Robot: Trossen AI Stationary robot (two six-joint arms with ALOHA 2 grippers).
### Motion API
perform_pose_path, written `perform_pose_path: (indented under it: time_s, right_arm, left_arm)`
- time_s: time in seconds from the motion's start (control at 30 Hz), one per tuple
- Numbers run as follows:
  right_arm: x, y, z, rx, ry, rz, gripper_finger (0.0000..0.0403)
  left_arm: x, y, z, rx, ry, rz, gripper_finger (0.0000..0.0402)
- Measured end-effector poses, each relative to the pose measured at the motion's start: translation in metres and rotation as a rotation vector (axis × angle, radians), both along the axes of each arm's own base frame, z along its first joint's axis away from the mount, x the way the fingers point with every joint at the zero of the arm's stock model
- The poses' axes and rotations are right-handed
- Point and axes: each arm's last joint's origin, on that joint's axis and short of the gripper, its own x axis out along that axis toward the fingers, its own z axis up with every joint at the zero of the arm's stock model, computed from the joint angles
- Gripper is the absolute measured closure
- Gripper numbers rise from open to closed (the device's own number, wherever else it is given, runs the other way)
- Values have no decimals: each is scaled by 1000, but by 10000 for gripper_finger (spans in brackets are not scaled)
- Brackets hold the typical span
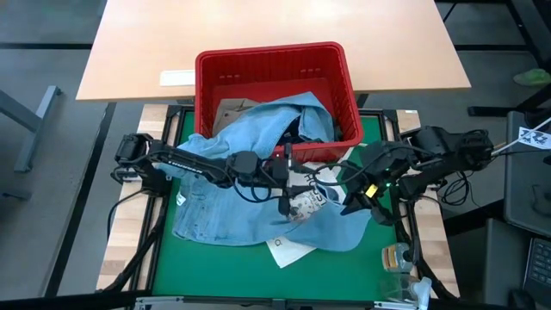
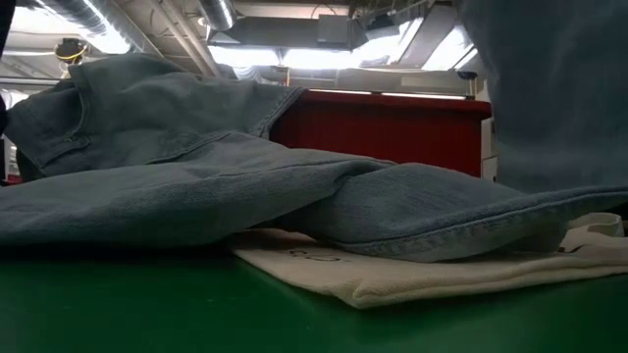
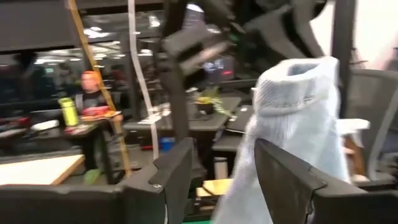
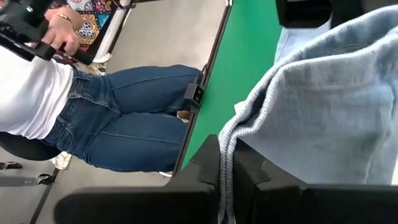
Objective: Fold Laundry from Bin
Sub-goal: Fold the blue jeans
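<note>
The light blue denim garment hangs out of the red bin over its near rim and spreads on the green mat. It lies over the white tote bag. My left gripper is open above the middle of the denim. In the left wrist view a raised bunch of denim stands by one finger. My right gripper is shut on the denim at the garment's right side. A beige garment and a dark one show in the bin. My left gripper: the raised denim passes close behind one finger, and I cannot tell whether it touches it. My right gripper pinches a stitched edge of the denim between its two shut fingers. The cloth spreads away from the fingers in a raised fold above the mat.
The bin stands at the mat's far edge, with a wooden table behind it. A small clear container sits at the mat's near right corner. A person in jeans stands beside the table's edge. The low view shows denim piled across the mat.
</note>
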Motion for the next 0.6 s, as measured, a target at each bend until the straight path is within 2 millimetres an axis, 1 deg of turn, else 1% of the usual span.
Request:
perform_pose_path:
  time_s: [0.17, 0.43, 0.6]
  right_arm:
    - [0, 0, 0, 0, 0, 0, 387]
    - [-2, 0, -2, -2, 38, 6, 387]
    - [-4, -1, -4, -5, 67, 10, 387]
  left_arm:
    - [0, -1, 0, 7, -1, -47, 233]
    - [0, -2, -1, 7, 9, -45, 233]
    - [1, -2, -12, 16, 121, -46, 233]
